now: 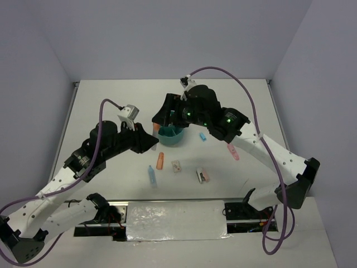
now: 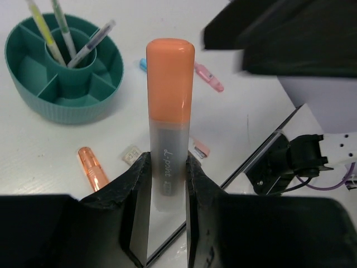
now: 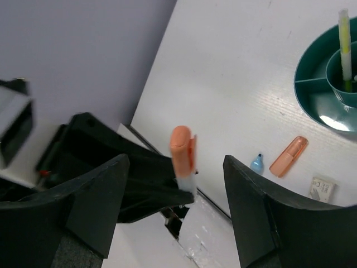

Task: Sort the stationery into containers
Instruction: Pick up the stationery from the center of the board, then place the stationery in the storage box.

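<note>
My left gripper (image 2: 167, 173) is shut on an orange-capped marker with a frosted body (image 2: 170, 100) and holds it upright above the table, left of the teal organiser bowl (image 1: 170, 135). The bowl also shows in the left wrist view (image 2: 67, 114), with three thin pens (image 2: 83, 47) in its central cup. My right gripper (image 3: 175, 162) is open and empty, hovering over the bowl's left side (image 1: 162, 120). In its view the held marker (image 3: 183, 153) stands between its fingers, apart from both.
On the table lie an orange marker (image 1: 160, 161), a light-blue marker (image 1: 152, 175), a pink marker (image 1: 232, 151), a small blue piece (image 1: 203, 137), a white piece (image 1: 177, 166) and a pink piece (image 1: 202, 176). The near table edge lies just below these items.
</note>
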You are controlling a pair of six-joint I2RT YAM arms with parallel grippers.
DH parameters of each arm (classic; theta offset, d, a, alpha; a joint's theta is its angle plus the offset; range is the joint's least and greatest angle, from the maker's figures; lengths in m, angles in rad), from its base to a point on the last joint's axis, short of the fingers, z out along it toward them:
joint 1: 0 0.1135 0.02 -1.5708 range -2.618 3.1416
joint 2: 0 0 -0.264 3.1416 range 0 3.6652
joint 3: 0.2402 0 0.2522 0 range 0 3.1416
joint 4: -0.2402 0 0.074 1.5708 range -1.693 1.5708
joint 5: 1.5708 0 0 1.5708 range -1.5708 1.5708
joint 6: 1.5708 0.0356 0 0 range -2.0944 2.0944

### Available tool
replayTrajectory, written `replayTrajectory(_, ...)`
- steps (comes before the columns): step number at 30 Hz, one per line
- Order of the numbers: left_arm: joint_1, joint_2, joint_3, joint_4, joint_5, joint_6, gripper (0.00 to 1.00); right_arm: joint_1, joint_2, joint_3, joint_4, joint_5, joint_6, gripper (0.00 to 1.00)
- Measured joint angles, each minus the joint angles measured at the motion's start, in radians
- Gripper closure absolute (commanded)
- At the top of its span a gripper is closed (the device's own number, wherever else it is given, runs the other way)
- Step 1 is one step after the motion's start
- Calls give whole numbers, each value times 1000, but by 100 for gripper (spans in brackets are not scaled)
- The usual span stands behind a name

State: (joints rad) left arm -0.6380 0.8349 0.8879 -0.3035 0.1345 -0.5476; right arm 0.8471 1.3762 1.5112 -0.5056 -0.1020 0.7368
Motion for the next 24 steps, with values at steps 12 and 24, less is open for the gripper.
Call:
replayTrajectory(12,-10,33,36,5,15,2,85,18,73,-18,21,16,-40,100)
replayTrajectory(24,-18,121,251,-218,-288,-43,1,-269,-201,-347,283,-167,-364,100)
